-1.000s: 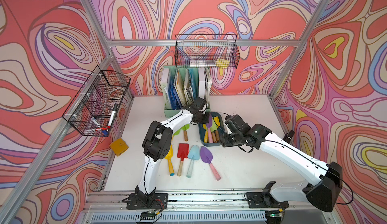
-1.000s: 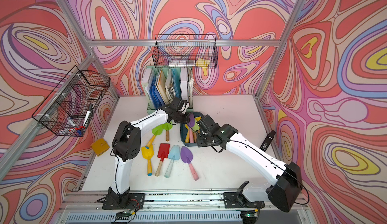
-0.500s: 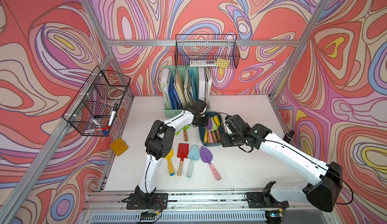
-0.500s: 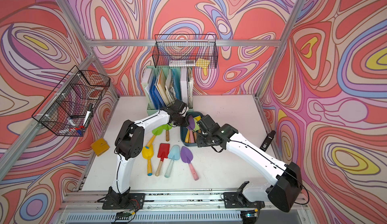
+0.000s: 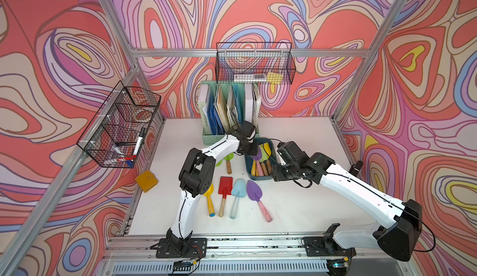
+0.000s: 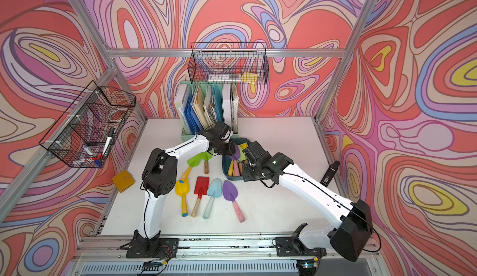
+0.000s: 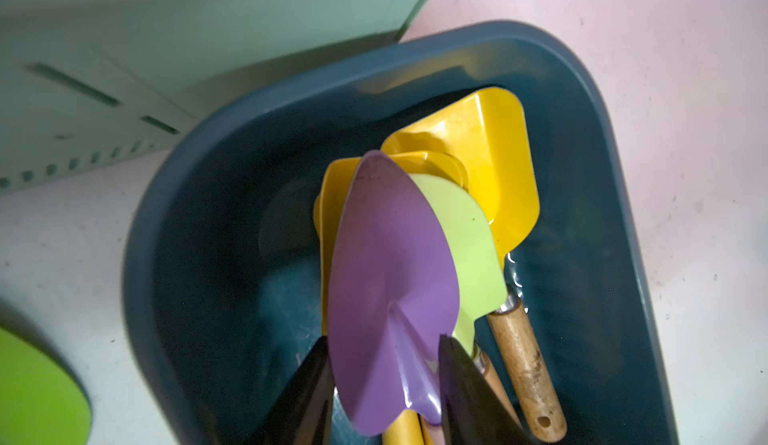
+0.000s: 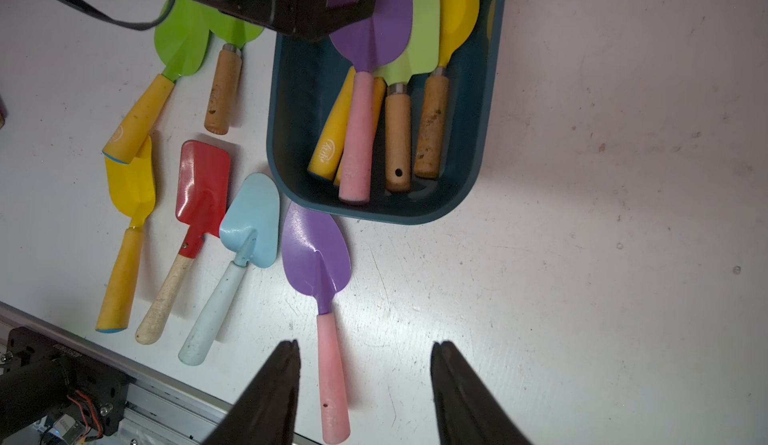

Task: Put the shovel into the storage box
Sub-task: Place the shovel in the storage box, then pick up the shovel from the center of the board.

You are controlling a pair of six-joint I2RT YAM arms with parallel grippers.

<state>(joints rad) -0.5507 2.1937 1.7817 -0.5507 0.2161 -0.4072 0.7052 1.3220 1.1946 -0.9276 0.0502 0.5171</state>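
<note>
The dark teal storage box (image 5: 247, 163) (image 8: 291, 131) sits mid-table and holds several shovels. On top of them lies a purple shovel (image 7: 390, 256) (image 8: 357, 131) with a pink handle. My left gripper (image 5: 251, 148) (image 7: 384, 339) hangs low over the box's far end. It is open, its jaws standing apart on either side of that purple blade's neck. My right gripper (image 5: 275, 173) (image 8: 363, 343) is open beside the box's near right corner, holding nothing. Below it lies the pink handle of another purple shovel (image 8: 316, 256) on the table.
Yellow (image 5: 208, 193), red (image 5: 225, 185) and light blue (image 5: 238, 187) shovels lie in a row in front of the box, with two green ones (image 5: 227, 158) to its left. A mint file holder (image 5: 229, 107) stands behind, below a wire basket (image 5: 254, 63). Another basket (image 5: 121, 125) hangs left.
My left gripper has opened and let go of the purple shovel, which now rests on the others in the box. The right arm has not moved.
</note>
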